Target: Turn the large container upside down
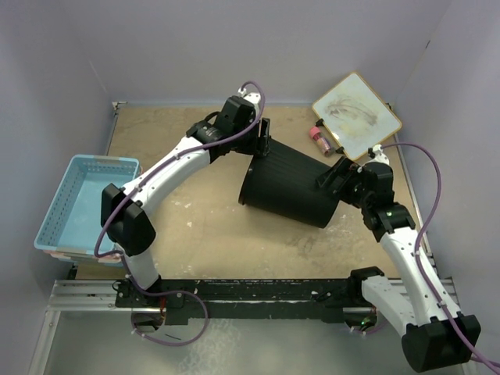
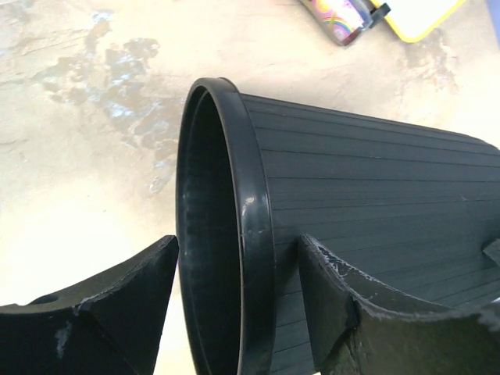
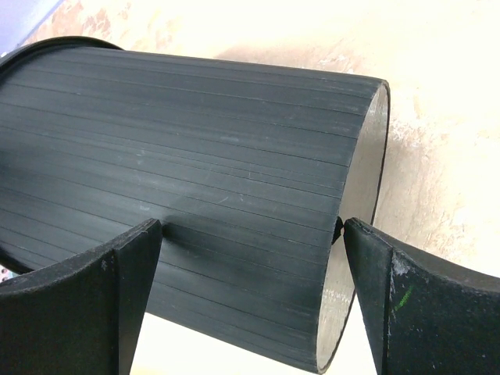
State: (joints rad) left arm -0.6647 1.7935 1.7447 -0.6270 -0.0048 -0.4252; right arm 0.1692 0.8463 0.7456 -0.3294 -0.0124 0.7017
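The large container [image 1: 289,186] is a black ribbed bin lying tilted on its side in mid-table, mouth toward the left and base toward the right. My left gripper [image 1: 262,144] sits at the top of its rim [image 2: 248,234]. Its jaws straddle the rim, one finger inside the mouth and one outside the wall, with small gaps showing. My right gripper [image 1: 334,176] is wide open at the base end. One finger [image 3: 133,266] rests against the side wall [image 3: 195,156], and the other finger [image 3: 367,258] is at the base edge [image 3: 355,226].
A light blue perforated basket [image 1: 86,205] sits at the left table edge, stacked on others. A yellow-framed whiteboard [image 1: 356,116] and a small pink glittery tube [image 1: 319,139] lie at the back right. Walls enclose the table on three sides.
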